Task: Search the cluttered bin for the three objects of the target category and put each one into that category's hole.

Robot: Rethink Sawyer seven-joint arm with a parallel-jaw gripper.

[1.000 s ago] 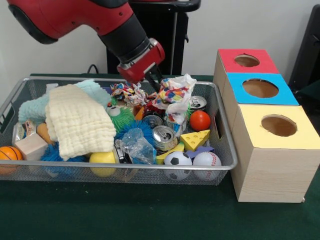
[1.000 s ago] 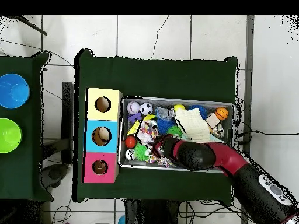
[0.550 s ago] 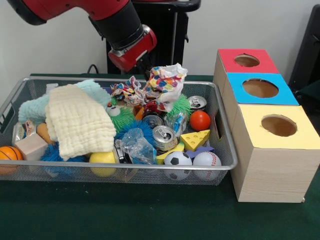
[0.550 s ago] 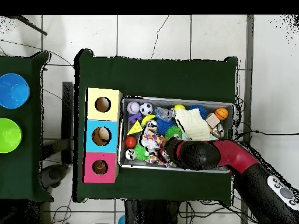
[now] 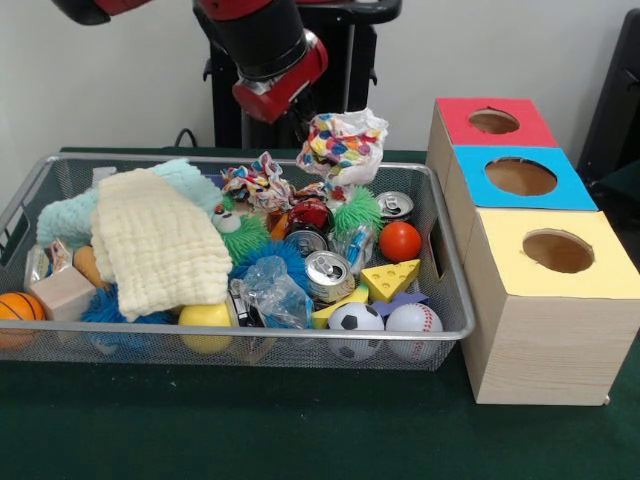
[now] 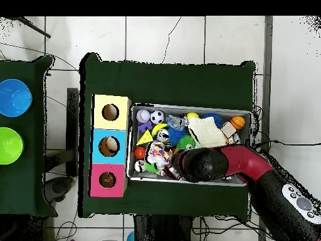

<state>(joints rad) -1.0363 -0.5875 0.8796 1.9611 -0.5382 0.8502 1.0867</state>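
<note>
Overhead, green table (image 6: 169, 78) on tiled floor (image 6: 150, 37), claw (image 5: 312, 125) gripping colourful crumpled wrapper (image 5: 343, 145) above bin (image 5: 455, 300).

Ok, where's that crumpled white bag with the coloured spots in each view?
Front view: crumpled white bag with coloured spots hangs above the wire bin's far rim, upper centre.
Overhead view: bag sits left of the arm, over the bin.
Shared landmark: orange-red ball, nearby toward the boxes.

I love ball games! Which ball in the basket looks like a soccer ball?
The black-and-white soccer ball at the basket's front edge, beside the white baseball with red stitches. The orange basketball sits at the opposite end.
</note>
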